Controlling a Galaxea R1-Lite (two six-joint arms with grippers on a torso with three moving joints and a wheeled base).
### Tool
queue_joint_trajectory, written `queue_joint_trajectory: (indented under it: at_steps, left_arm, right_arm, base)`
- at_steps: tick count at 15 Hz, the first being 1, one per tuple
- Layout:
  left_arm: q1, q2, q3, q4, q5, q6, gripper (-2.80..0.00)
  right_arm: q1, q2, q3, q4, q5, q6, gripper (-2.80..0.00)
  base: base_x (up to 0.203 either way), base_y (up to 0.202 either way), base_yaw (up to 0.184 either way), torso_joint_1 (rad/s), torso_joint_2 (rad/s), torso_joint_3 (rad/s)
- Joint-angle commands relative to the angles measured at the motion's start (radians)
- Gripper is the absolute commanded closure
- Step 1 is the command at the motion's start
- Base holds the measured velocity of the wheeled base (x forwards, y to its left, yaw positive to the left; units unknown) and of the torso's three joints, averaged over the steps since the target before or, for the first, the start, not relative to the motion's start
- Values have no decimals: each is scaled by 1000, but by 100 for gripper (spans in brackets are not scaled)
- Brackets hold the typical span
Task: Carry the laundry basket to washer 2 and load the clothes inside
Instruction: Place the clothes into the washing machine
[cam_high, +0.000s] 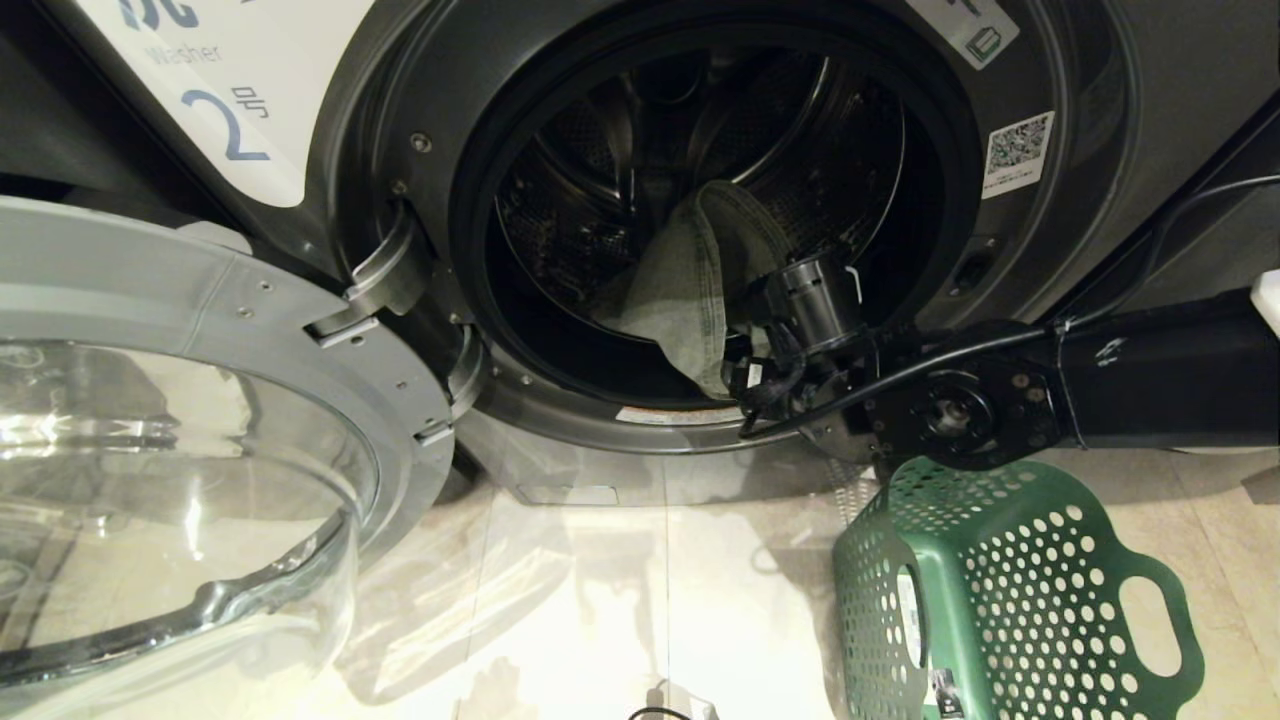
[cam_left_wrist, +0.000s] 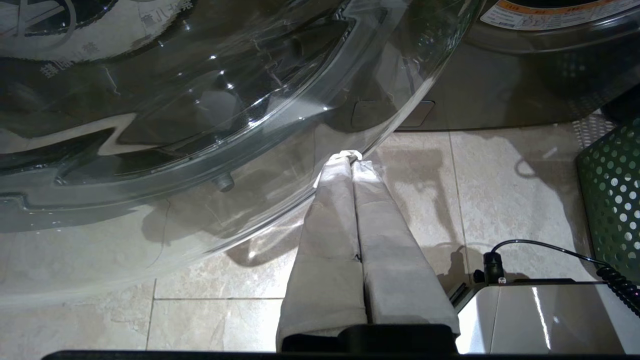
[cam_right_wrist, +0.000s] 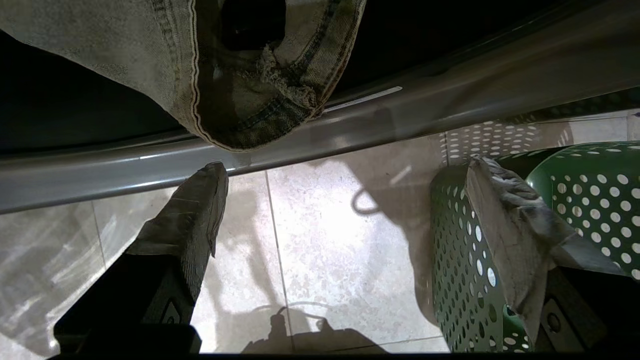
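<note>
One garment, a pair of faded jeans (cam_high: 690, 290), lies in the drum (cam_high: 700, 180) of the washer (cam_high: 1120, 150) marked 2, and we note that its hem hangs out over the lower rim of the opening. From the right wrist view we see that frayed hem draped on the grey door sill (cam_right_wrist: 400, 125), just beyond the fingertips.

We record the right tool (cam_right_wrist: 345, 170) as spread wide, its two fingers (cam_right_wrist: 200, 210) well apart and gripping nothing; floor tile (cam_right_wrist: 325, 240) shows between them. In the head view the right arm (cam_high: 1000, 400) reaches in from the right side, level with the bottom of the opening, its wrist just in front of the hanging denim. We cannot tell whether a fingertip touches the sill.

We find the green laundry basket (cam_high: 1010, 590) standing on the floor directly under the right arm, in front of the washer and to its right. What we can see of it is perforated wall and two handles; its inside is partly visible to us.

We see the washer door (cam_high: 200, 420) swung fully open to the left, its glass bowl facing up toward the camera.

We log the left tool (cam_left_wrist: 352, 160) as pressed together, its padded fingers (cam_left_wrist: 330, 240) touching along their length, holding nothing, its tip close beside the glass edge of the door (cam_left_wrist: 200, 100).
</note>
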Motion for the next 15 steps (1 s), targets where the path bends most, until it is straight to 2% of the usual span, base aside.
queue_joint_trajectory:
  at_steps: [1,6,8,11,15]
  left_arm:
    - [0,2,0,0,0,0,0]
    - [0,2,0,0,0,0,0]
    - [0,2,0,0,0,0,0]
    - [0,2,1,0,0,0,0]
    - [0,0,0,0,0,0,0]
  right_arm:
    - [0,6,-7,1,-4,2,-280]
    - [0,24,-13,1,-1,5,-280]
    - [0,39,-25,1,35,2,-280]
    - [-2,60,-49,2,145,-9,-280]
    - [-17,100,-83,2,164,-69,-280]
  base:
    - [0,0,0,0,0,0]
    - [0,0,0,0,0,0]
    - [0,0,0,0,0,0]
    - [0,0,0,0,0,0]
    - [0,0,0,0,0,0]
